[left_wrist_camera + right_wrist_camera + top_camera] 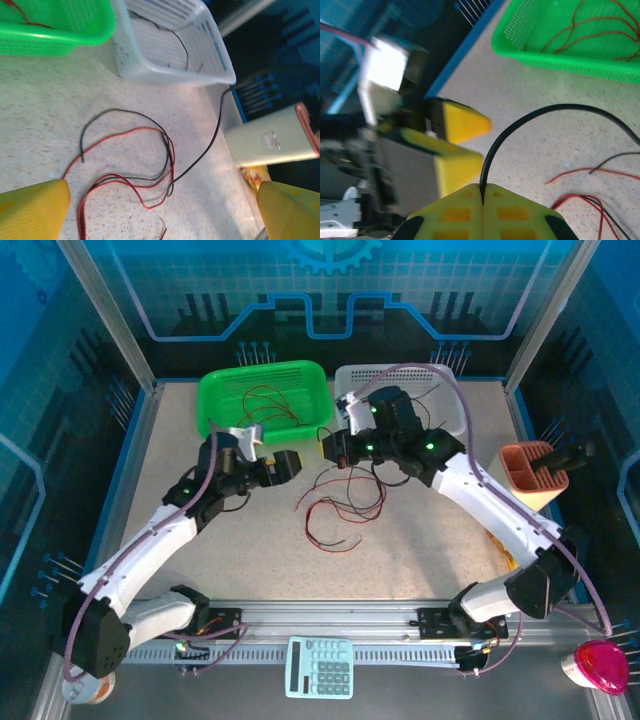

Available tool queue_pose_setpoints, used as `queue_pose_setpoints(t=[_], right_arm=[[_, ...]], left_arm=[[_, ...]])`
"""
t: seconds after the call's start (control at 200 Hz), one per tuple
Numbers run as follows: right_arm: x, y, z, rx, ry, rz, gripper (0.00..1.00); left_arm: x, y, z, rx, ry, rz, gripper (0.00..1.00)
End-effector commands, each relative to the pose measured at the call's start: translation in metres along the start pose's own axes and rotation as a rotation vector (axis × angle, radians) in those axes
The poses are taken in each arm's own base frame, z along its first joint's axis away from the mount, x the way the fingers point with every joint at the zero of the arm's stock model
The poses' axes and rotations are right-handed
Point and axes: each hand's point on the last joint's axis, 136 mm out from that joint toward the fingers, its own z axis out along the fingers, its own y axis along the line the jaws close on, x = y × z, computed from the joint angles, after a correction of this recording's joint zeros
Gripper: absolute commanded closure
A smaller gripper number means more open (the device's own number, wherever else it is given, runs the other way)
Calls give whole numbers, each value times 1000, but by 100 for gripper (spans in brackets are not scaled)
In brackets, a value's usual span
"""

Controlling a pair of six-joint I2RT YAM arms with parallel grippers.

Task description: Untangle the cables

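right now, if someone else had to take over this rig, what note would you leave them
Left gripper: open, empty, over the table beside the pile.
Right gripper: shut on a black cable, pinched at the fingertips.
Cables: red and black loops lie crossed on the table; red cables in the green basket; another black cable in the white basket.
Done: some cables apparently sorted into baskets.
Left: draw the held one free, then separate the rest.

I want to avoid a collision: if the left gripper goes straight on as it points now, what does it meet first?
Most likely the loose cables lying on the table, ahead of the open left gripper; depth is hard to judge.
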Motion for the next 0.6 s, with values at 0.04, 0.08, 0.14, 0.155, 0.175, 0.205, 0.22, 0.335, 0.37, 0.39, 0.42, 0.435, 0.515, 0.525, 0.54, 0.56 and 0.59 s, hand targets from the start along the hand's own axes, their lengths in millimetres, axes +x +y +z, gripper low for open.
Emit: queue_pose_setpoints(t=[0.04,0.08,0.14,0.155,0.175,0.205,0.22,0.335,0.37,0.39,0.42,0.435,0.515,0.525,0.54,0.56,0.59], right_arm=[[-23,31,-28,-130,-78,13,100],[-23,34,-32,-139,-84,17,100],[-25,37,-37,-153,-99,23,100],[-25,38,-38,-155,-103,22,100],[-26,39,-40,-157,-109,23,100],[-28,41,-43,-159,-120,25,100],[-29,41,-45,-161,-124,26,100],[-39,49,-58,-180,-170,30,100],[-43,52,-61,-186,-180,27,100],[-45,54,-63,-189,-188,27,100],[-48,56,-66,-194,-196,25,100],[-50,58,-67,-198,-200,24,100],[-61,67,-76,-225,-227,20,100],[-62,69,-77,-230,-231,19,100],[-65,71,-78,-235,-237,17,100],[-68,75,-81,-243,-245,15,100],[-73,79,-85,-254,-256,13,100]], left_arm=[[-13,-33,19,109,-53,126,5],[-14,-40,26,133,-57,142,5],[-14,-49,35,162,-56,167,6],[-13,-53,38,171,-55,175,6],[-13,-56,41,182,-55,183,6],[-12,-61,46,195,-50,192,7],[-11,-63,49,202,-48,196,7],[-2,-80,68,260,-25,221,9],[2,-86,73,280,-18,226,10],[4,-89,75,291,-14,229,11],[7,-92,79,301,-8,229,12],[8,-93,82,303,-4,228,12],[18,-99,92,311,22,230,15],[18,-100,93,314,23,231,16],[20,-100,95,314,27,232,17],[22,-101,97,314,33,230,18],[25,-101,100,314,40,231,21]])
